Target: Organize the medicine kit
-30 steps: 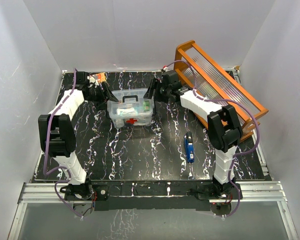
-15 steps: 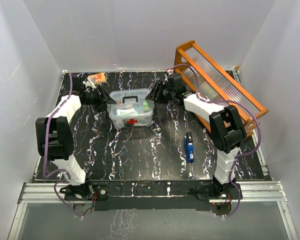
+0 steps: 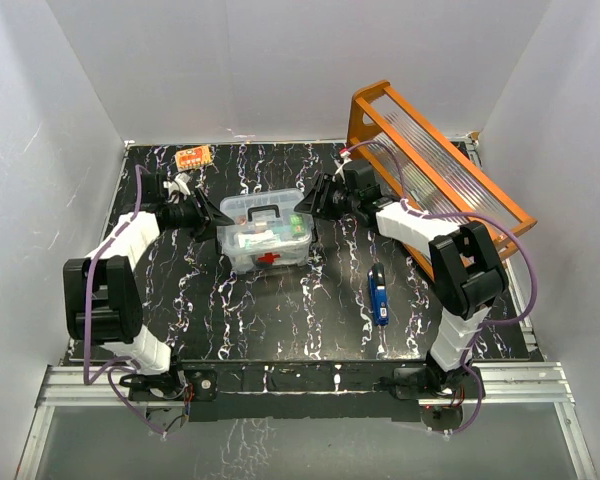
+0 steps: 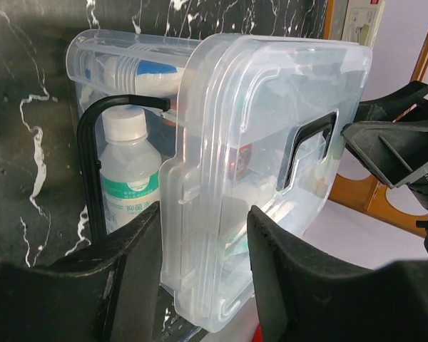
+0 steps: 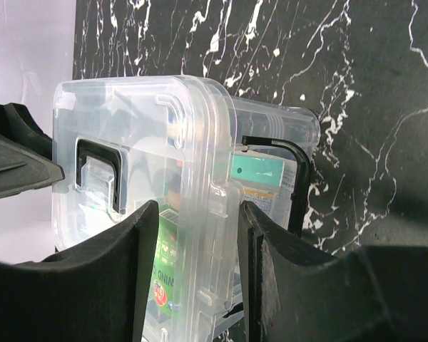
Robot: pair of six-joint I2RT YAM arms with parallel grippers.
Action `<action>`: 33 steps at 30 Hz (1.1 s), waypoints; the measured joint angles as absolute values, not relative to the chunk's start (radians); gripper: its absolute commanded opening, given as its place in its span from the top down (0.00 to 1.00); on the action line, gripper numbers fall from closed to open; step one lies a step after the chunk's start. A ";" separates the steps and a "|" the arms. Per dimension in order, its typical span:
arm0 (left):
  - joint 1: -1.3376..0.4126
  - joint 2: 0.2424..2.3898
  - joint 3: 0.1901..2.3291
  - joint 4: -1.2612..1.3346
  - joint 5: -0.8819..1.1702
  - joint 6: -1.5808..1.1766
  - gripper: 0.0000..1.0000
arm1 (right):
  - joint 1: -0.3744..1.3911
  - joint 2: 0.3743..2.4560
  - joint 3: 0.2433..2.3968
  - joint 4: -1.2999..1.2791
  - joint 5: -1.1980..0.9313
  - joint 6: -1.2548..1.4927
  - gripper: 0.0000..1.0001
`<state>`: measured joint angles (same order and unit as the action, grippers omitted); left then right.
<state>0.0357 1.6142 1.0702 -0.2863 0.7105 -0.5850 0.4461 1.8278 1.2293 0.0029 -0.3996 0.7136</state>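
Sitting mid-worktop [image 3: 280, 320]: medicine kit [image 3: 265, 245], a clear box with a red cross on its front. The clear lid [image 4: 271, 100] with its dark handle [image 4: 310, 146] is on. Left tool [image 4: 203, 235] pinches the lid's rim at one end; right tool [image 5: 197, 214] pinches the opposite end. Contents visible: white-capped bottle [image 4: 128, 178]. Nearby: blue item [image 3: 379, 294] to the right and orange rack [image 3: 440, 170] at the right rear.

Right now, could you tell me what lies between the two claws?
The medicine kit: its lid spans the gap, left claw and right claw gripping its ends, in the top view.
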 measured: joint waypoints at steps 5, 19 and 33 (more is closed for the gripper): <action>0.036 1.547 1.013 -0.309 0.702 -0.582 0.50 | 0.465 1.777 1.174 0.000 -0.382 0.715 0.70; 0.010 1.582 1.128 -0.479 0.577 -0.490 0.19 | 0.507 1.763 1.278 -0.212 -0.258 0.617 0.35; 0.010 1.562 1.282 -0.542 0.453 -0.404 0.01 | 0.451 1.665 1.179 -0.197 -0.287 0.593 0.03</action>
<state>0.0105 1.5620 1.2816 -0.5423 0.4530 -0.4042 0.4515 1.6646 1.1790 -0.1970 -0.2867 0.5930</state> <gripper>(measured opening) 0.985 0.915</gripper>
